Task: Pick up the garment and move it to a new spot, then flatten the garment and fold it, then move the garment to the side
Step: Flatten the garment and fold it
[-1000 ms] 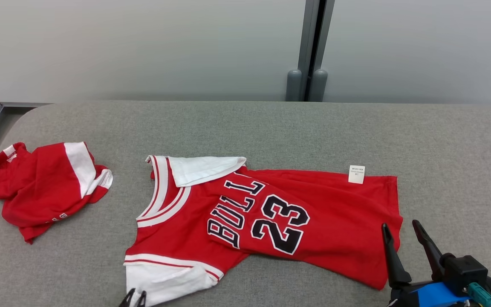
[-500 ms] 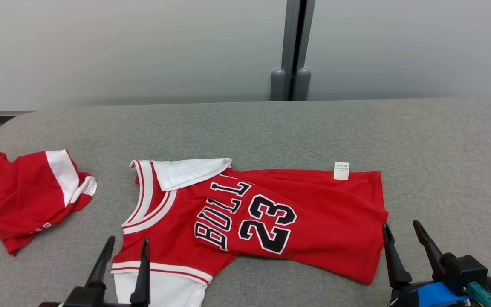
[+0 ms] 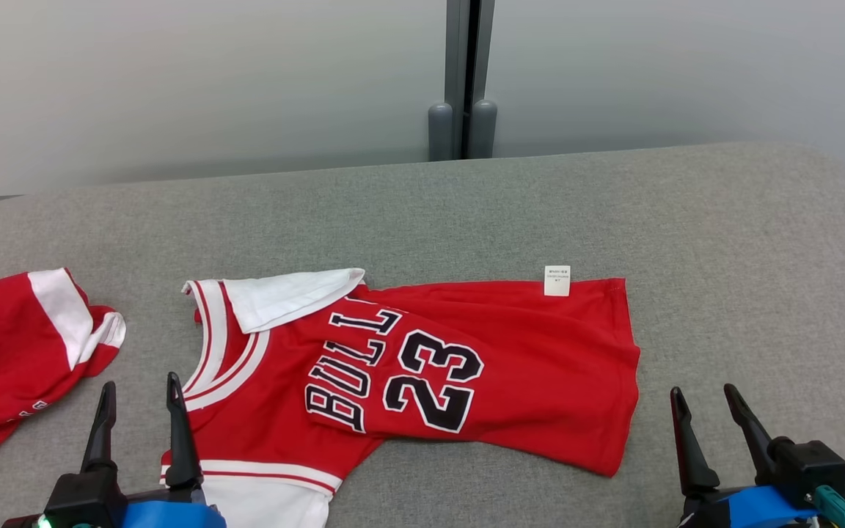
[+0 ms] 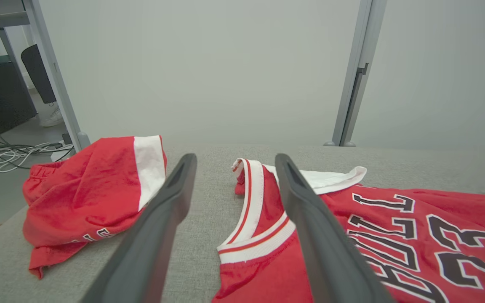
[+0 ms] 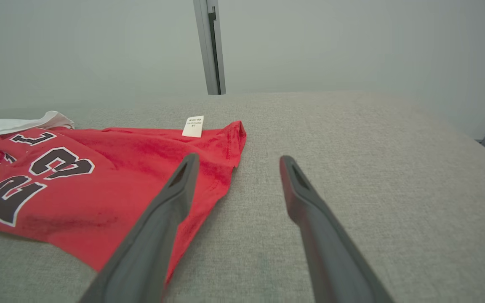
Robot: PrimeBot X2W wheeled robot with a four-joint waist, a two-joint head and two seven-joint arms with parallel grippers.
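The garment (image 3: pixel 466 345) is a red jersey with black "BULLS 23" lettering and white sleeves. It lies spread sideways on the grey table, neck to the left and hem with a white tag to the right. My left gripper (image 3: pixel 140 381) is open and holds nothing. It stands just left of the neckline, and in the left wrist view the left gripper (image 4: pixel 235 158) frames the collar of the garment (image 4: pixel 394 227). My right gripper (image 3: pixel 703 389) is open and empty beside the hem. In the right wrist view the right gripper (image 5: pixel 238 158) points past the corner of the garment (image 5: pixel 99 168).
A second red and white piece of clothing (image 3: pixel 19 345) lies crumpled at the table's left end, also seen as the crumpled piece (image 4: pixel 86 189). The grey padded table (image 3: pixel 723 242) stretches bare to the right and back. A grey post (image 3: pixel 463 73) stands against the wall behind.
My left gripper, shut at the near white sleeve a second ago, has opened, let go and come up beside the collar. The head view has shifted, sliding the scene leftward.
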